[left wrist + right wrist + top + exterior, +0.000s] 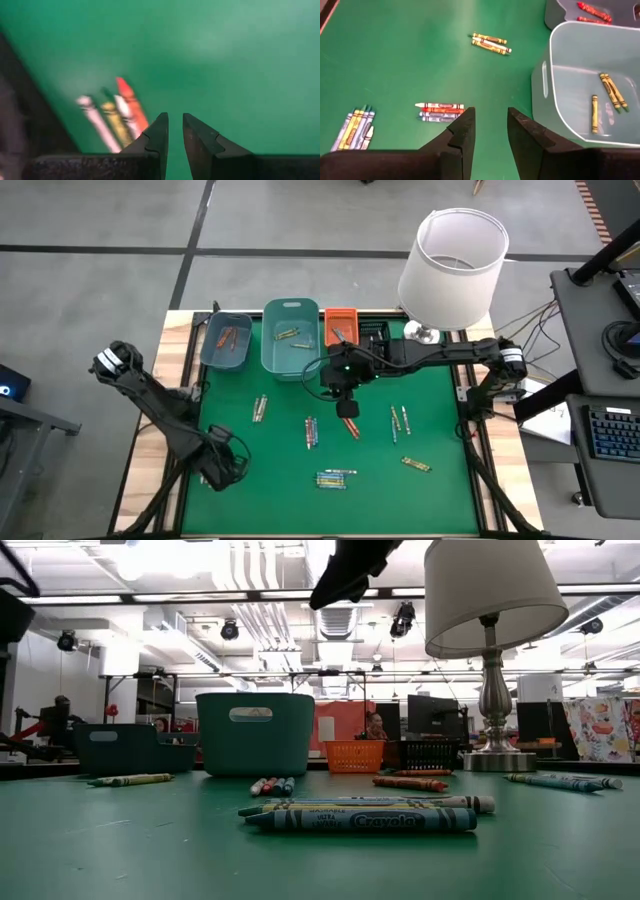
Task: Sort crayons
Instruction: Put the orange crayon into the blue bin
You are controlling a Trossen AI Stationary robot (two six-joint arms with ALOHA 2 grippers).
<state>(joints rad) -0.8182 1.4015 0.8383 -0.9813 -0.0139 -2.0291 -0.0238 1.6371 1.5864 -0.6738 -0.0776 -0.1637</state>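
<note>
From above, you see the green counter point(430, 500) with crayons scattered in small groups: one bunch point(336, 478) near the front edge, another point(311, 431) in the middle, three toward the left, two point(399, 420) right of centre and a pair point(416, 464) further right. Along the back stand a grey-blue bin point(227, 340) holding red crayons, a teal bin point(291, 337) holding yellow-green ones, an orange basket point(340, 326) and a black basket point(375, 334). A white lamp point(452, 260) stands at the back right corner. Your right end effector point(347, 408) hangs over the middle of the counter, just in front of the teal bin. Your left end effector point(222, 470) moves low by the left front edge.

At counter height, the nearest crayons point(365, 814) lie flat in a tight bunch, a blue one foremost. The teal bin point(254, 733) stands behind them, and the right arm point(345, 575) shows dark at the top, clear of the surface.

Through the left wrist camera, your left end effector point(175, 131) shows a narrow gap with nothing between the fingers; a few crayons point(117, 117) lie beside it on the green.

Through the right wrist camera, your right end effector point(490, 125) stands partly open and empty. A group of four crayons point(440, 112) lies near its fingers, and the teal bin point(545, 85) with its yellow-green crayons point(612, 91) sits alongside.
</note>
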